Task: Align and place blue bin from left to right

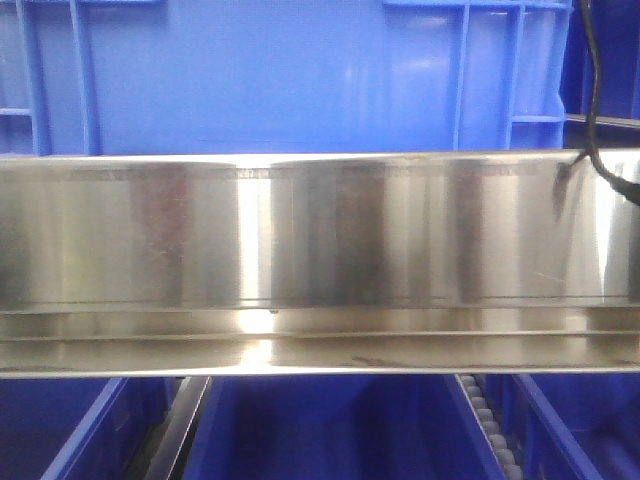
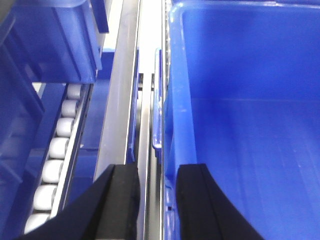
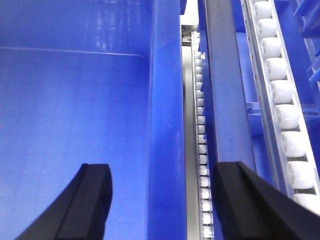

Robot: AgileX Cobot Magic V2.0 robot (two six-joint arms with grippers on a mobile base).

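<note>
The blue bin (image 1: 270, 80) fills the top of the front view, showing a smooth side panel and ribbed posts behind a steel rail. The left wrist view looks down into the blue bin (image 2: 250, 125). My left gripper (image 2: 157, 200) is open and straddles its left rim, with one finger (image 2: 200, 205) inside the bin and the other over the steel rail outside. In the right wrist view my right gripper (image 3: 162, 200) is wide open across the right wall of the blue bin (image 3: 75, 110). One finger (image 3: 92, 200) is inside and the other is outside over the rollers.
A shiny steel rail (image 1: 320, 240) spans the front view, with darker blue bins (image 1: 320, 430) below it. White roller tracks run beside the bin (image 2: 55, 150) (image 3: 285, 100). Another blue bin (image 2: 55, 40) sits at the upper left. A black cable (image 1: 592, 90) hangs at the right.
</note>
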